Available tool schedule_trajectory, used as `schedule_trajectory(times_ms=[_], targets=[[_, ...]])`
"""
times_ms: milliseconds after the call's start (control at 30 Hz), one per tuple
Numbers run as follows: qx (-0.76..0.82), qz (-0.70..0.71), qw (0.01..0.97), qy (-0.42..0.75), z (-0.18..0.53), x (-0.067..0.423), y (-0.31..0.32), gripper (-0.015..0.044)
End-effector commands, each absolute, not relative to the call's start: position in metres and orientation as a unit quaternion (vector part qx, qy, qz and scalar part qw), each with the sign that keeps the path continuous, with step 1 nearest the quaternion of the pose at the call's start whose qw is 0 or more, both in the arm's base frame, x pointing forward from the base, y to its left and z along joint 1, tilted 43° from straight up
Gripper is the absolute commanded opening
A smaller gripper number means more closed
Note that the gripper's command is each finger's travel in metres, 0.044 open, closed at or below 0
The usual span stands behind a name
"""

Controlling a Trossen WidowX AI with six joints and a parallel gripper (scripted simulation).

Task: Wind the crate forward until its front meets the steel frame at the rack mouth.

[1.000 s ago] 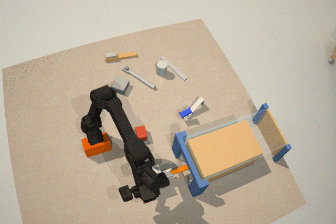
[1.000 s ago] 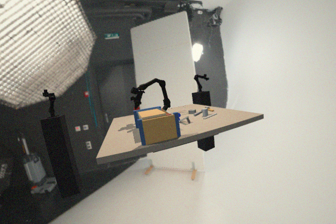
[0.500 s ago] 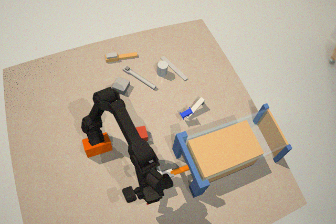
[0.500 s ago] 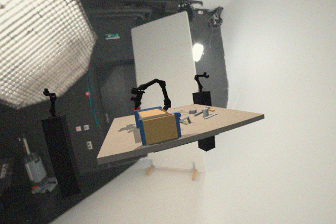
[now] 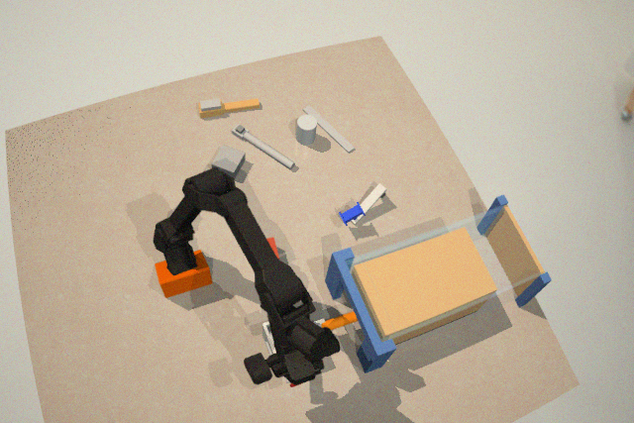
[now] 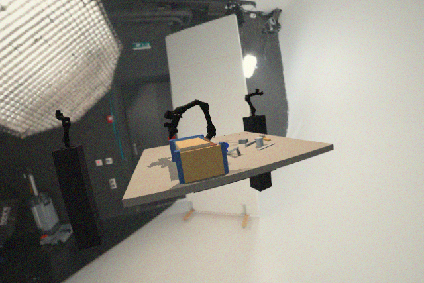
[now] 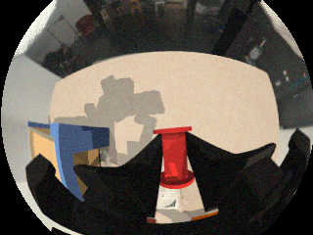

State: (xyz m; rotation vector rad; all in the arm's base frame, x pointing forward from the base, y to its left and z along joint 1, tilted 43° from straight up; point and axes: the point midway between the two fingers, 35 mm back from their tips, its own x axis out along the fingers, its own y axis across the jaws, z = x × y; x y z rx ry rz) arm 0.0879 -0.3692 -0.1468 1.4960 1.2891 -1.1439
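Both claw (image 7: 175, 186) fingers clamp red handle (image 7: 175, 157).

From the top view my own arm (image 5: 265, 260) covers nearly all of the winch (image 5: 266, 332). The strap (image 5: 339, 320) vanishes beneath it. On the exterior view the bench tools (image 6: 255, 142) are too small to name, and the red handle's (image 7: 175, 157) lower end is probably hidden.
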Motion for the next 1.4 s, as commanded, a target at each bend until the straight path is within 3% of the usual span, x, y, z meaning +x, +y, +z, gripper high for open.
schedule_trajectory(times_ms=[0,1367], targets=[[0.608,-0.439,0.416,0.515,-0.155,0.106,-0.362,0.0],[0.608,-0.437,0.417,0.514,-0.152,0.147,-0.367,0.0]])
